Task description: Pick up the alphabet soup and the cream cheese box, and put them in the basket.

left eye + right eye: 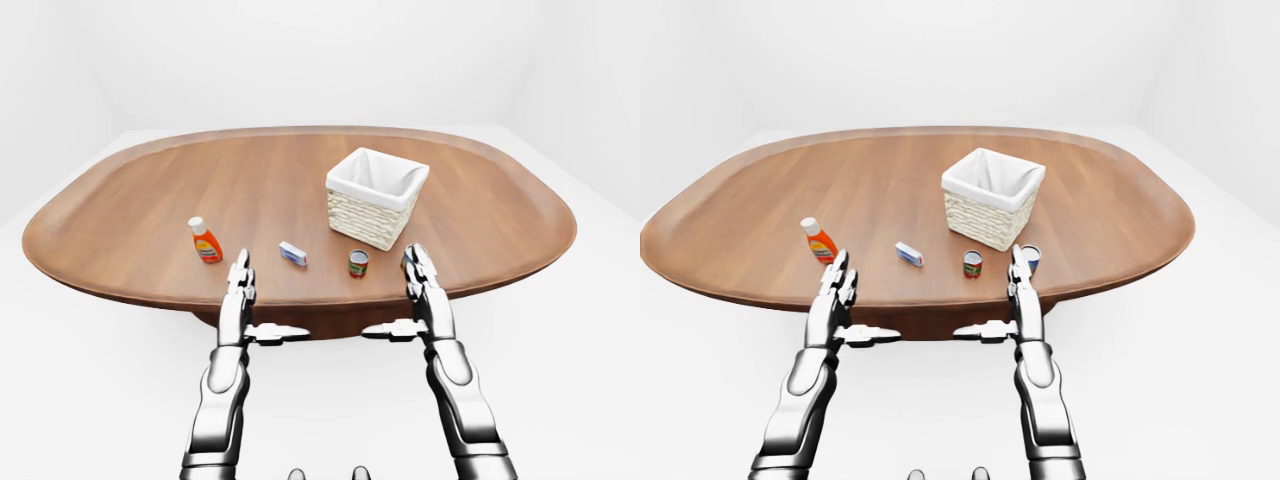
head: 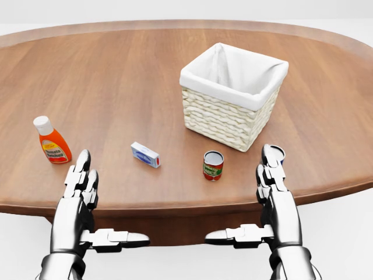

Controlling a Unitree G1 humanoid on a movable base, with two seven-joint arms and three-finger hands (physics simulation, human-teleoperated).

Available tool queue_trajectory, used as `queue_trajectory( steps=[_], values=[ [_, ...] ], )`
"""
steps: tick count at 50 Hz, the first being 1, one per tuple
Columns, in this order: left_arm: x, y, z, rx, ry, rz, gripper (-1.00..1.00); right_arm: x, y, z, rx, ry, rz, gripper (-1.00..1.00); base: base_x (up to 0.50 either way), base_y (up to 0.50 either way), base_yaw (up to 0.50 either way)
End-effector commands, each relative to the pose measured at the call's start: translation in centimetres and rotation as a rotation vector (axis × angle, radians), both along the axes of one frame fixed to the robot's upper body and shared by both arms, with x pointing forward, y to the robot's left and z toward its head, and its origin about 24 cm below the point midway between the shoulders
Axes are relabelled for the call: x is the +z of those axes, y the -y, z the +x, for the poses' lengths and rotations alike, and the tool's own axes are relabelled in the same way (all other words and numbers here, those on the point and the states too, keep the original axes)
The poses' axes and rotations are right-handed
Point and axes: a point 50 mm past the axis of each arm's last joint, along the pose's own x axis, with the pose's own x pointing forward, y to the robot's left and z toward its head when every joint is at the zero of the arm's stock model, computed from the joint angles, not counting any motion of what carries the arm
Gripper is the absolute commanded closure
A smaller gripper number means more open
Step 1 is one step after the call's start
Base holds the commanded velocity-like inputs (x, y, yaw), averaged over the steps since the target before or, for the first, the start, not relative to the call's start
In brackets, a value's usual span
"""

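Bare counter (image 2: 116, 81) lies between the soup can (image 2: 213, 165) and the small box (image 2: 145, 154), giving each open approach. The basket (image 2: 231, 96) stands just beyond the can; its top is open. A second can (image 1: 1031, 258) sits behind the right robot hand (image 2: 273, 175).

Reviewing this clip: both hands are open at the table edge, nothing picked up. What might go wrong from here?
A second can sits partly hidden behind the right hand, so it may get knocked or mistaken for the alphabet soup. The cream cheese box lies flat and small, likely hard to pinch. The basket stands close by the soup; a reach might bump it.
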Motion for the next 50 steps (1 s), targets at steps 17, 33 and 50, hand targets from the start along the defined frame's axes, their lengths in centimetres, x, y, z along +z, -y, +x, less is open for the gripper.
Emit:
queue_trajectory(
  steps=[17, 33, 50],
  values=[
    [-0.4, -0.6, 0.1, -0.009, -0.006, 0.0, -1.0, 0.3, 0.1, -0.5, 0.042, 0.021, -0.012, -1.0, 0.0, -0.4, 0.0],
    [-0.5, -0.5, 0.0, -0.013, -0.006, 0.003, -1.0, -0.2, 0.3, -0.1, 0.002, 0.002, -0.052, -1.0, 0.02, -0.25, 0.0],
    [-0.6, -0.5, 0.1, -0.018, -0.007, 0.004, -1.0, -0.6, 0.4, 0.2, -0.018, -0.017, -0.068, -1.0, 0.5, 0.0, 0.0]
  ],
)
